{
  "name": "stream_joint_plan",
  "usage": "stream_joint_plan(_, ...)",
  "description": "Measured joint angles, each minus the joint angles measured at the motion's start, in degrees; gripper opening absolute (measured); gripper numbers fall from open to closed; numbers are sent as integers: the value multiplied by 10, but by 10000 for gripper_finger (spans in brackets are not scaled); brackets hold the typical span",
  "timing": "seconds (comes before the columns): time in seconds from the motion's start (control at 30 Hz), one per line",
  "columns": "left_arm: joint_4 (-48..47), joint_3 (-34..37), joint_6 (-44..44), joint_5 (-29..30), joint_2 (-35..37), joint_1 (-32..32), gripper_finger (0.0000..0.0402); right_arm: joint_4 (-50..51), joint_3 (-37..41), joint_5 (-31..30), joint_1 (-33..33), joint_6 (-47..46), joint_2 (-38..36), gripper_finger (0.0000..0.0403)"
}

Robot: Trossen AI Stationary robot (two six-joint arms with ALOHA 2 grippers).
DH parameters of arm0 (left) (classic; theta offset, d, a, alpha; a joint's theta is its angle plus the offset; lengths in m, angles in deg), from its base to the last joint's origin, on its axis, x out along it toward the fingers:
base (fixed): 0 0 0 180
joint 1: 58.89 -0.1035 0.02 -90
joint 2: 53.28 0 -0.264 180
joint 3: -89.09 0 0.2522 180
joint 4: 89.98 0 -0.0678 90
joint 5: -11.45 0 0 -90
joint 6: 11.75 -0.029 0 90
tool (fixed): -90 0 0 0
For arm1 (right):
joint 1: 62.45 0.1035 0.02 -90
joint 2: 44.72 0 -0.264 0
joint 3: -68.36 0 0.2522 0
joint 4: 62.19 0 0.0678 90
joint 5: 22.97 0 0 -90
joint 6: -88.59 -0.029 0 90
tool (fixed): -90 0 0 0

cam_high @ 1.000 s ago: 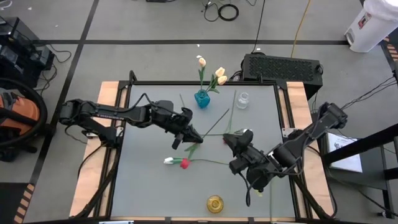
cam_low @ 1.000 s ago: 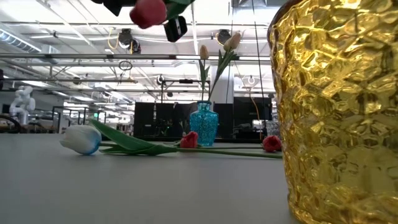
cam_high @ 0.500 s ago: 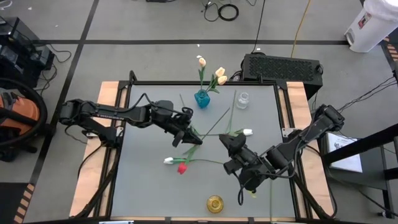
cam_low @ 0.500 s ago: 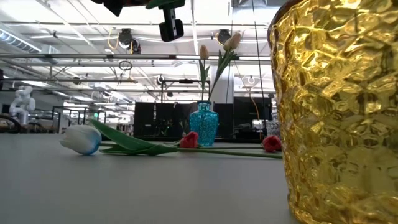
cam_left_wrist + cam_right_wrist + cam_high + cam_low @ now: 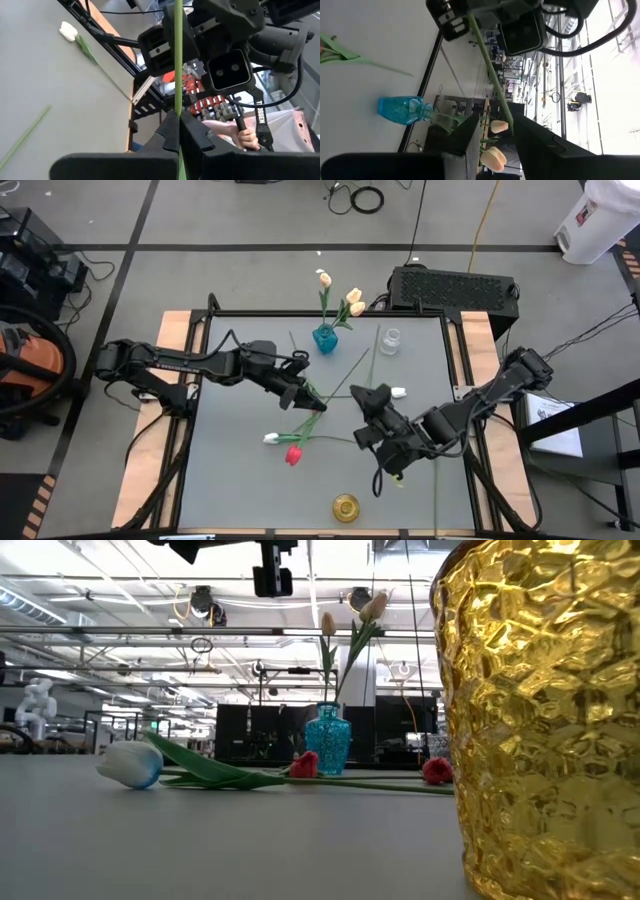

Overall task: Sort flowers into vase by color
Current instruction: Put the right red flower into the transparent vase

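Observation:
My left gripper (image 5: 316, 406) is shut on a red tulip's green stem (image 5: 178, 75) above the middle of the table. Its red bud (image 5: 293, 455) sticks out toward the near edge. My right gripper (image 5: 360, 393) faces the left one, open, and the stem's free end (image 5: 509, 114) reaches between its fingers (image 5: 496, 125), close to one finger; whether it touches, I cannot tell. A blue vase (image 5: 325, 338) at the far edge holds cream-yellow tulips (image 5: 352, 300). A clear vase (image 5: 390, 341) stands to its right. A gold vase (image 5: 346, 507) stands at the near edge. My left gripper pinches the red tulip's stem (image 5: 178, 107) between its two fingers, partway along its length. The fingers reach out about level from the table's left side and lie across the stem. The flower is lifted clear of the table, and stem sticks out past both sides of the fingers.
A white tulip (image 5: 270, 438) lies on the table below the held flower, its stem running toward the right. Another white tulip (image 5: 398, 392) lies by my right arm. A bare green stem (image 5: 350, 378) lies toward the vases. Two red buds (image 5: 305, 764) (image 5: 437, 770) rest on the table.
My left gripper has rolled in place, still shut on the stem; the red bud has swung toward the near edge and gone out of the top of the low view. My right gripper has moved toward the table's left, closer to the left gripper, uncovering the white tulip beside it.

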Motion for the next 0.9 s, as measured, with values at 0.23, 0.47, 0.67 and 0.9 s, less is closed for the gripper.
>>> stream_joint_plan(0.23,-2,0,31,2,0,11,1,-13,0,6,-20,17,0,109)
stream_joint_plan(0.47,-3,0,57,2,0,26,1,-51,0,20,-25,60,0,109)
stream_joint_plan(0.67,-2,0,60,2,0,37,1,-55,0,35,-25,58,0,109)
stream_joint_plan(0.9,-2,0,61,2,0,50,1,-56,0,36,-25,56,0,109)
